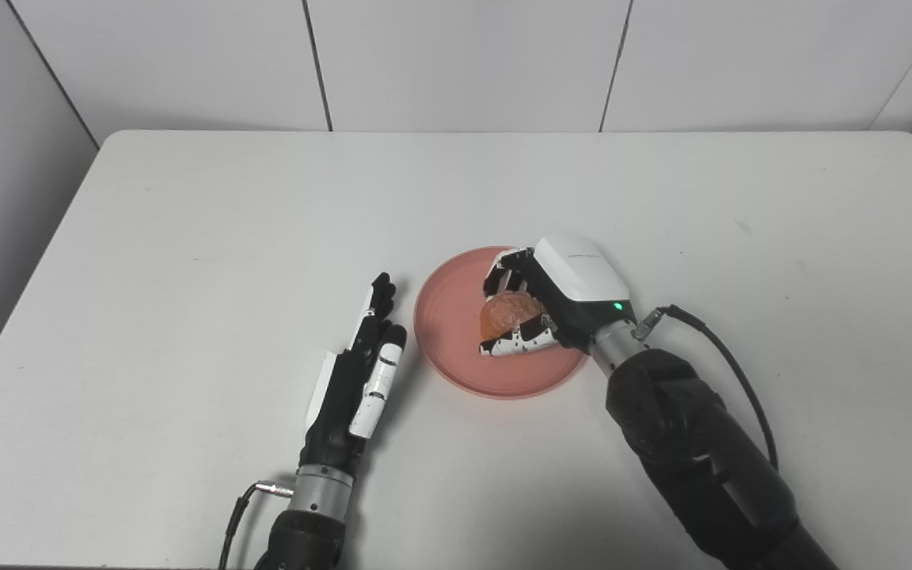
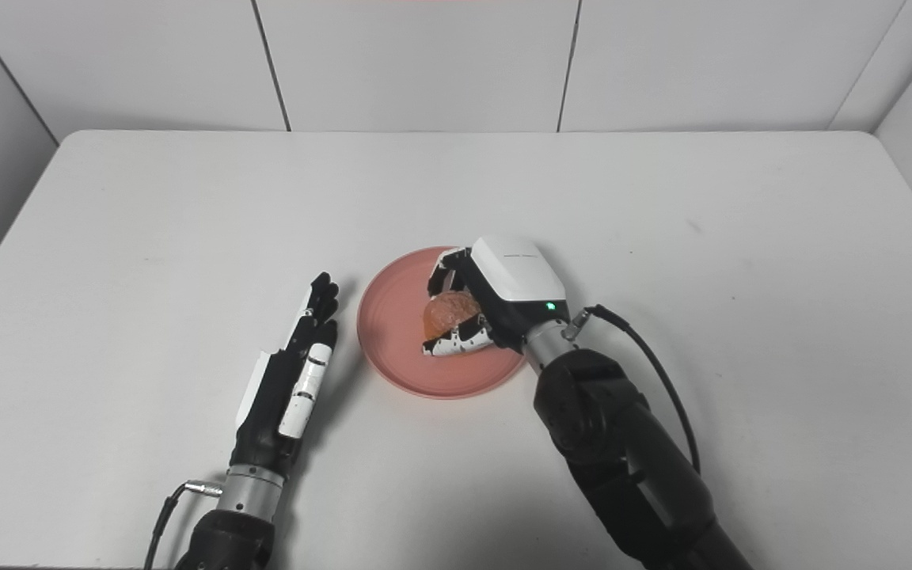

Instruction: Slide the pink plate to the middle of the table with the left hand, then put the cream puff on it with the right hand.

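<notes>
On the white table, going from left to right, the left hand comes first: it lies low over the tabletop with its fingers stretched out straight and close together, pointing away from the robot, the thumb lying alongside, and nothing in its hold. Its fingertips are just beside the left rim of the pink plate, with a narrow strip of table between them, so hand and plate are apart. The plate sits flat near the middle of the table. Over the right half of the plate is the right hand, its white back plate turned up and a green light showing near the wrist. Its fingers curl down from the far side and its thumb closes in from the near side around the cream puff, an orange-brown lump held between them above the plate's inner floor. Whether the puff already touches the plate cannot be told. A black cable loops from the right wrist.
</notes>
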